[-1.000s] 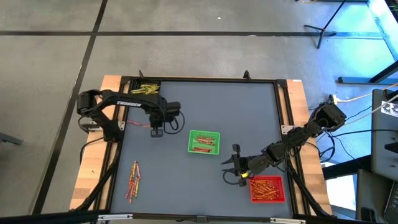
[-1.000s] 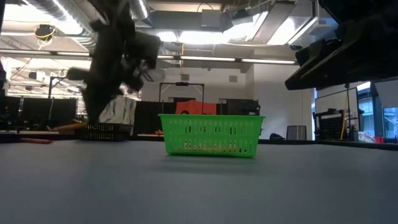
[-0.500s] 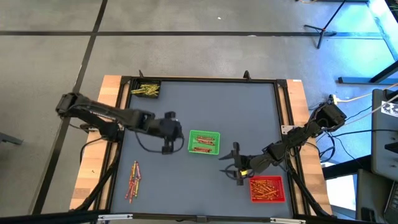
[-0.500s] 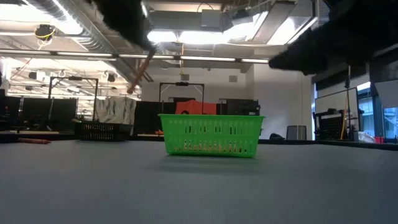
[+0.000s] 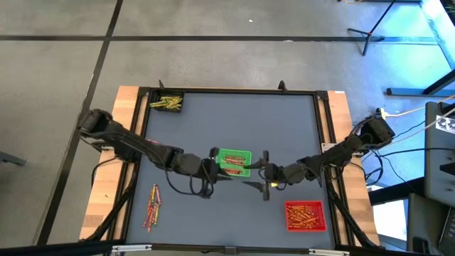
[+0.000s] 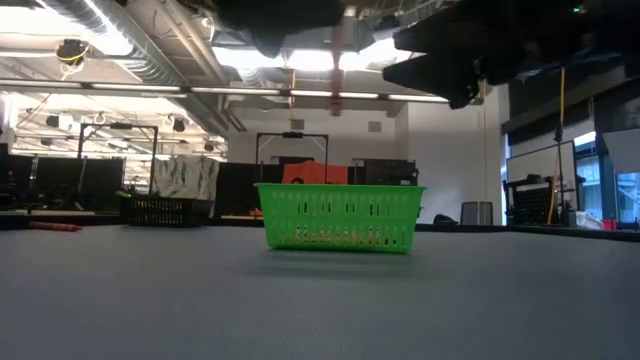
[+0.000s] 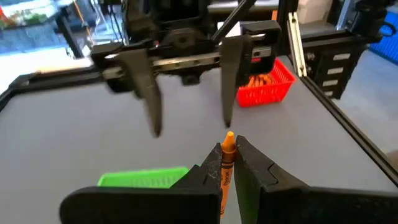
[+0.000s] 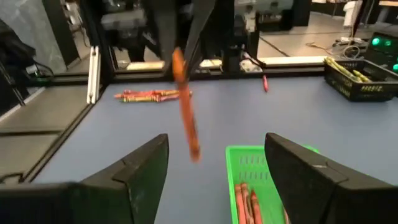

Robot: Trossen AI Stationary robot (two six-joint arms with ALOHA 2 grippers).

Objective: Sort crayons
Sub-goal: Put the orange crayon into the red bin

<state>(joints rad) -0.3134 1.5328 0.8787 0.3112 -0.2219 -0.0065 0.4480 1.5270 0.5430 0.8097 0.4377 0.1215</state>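
**Orange crayon held over the green tray**

The left pincer (image 5: 213,169) grips an orange crayon (image 7: 226,160) lengthwise, its tip pointing toward the right pincer (image 5: 264,176), which stands released just right of it. Both hover at the green tray (image 5: 233,162), mid-surface (image 5: 284,128). Loose crayons (image 5: 152,206) lie near-left; a red tray (image 5: 306,216) sits near-right.

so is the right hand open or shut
Open. The right hand has its fingers spread wide with nothing between them, facing the orange crayon that the left hand holds.

Two dark jointed arms, black cables trailing from their bases, flat tapering black fingers (image 8: 143,171), silver crossbar behind them
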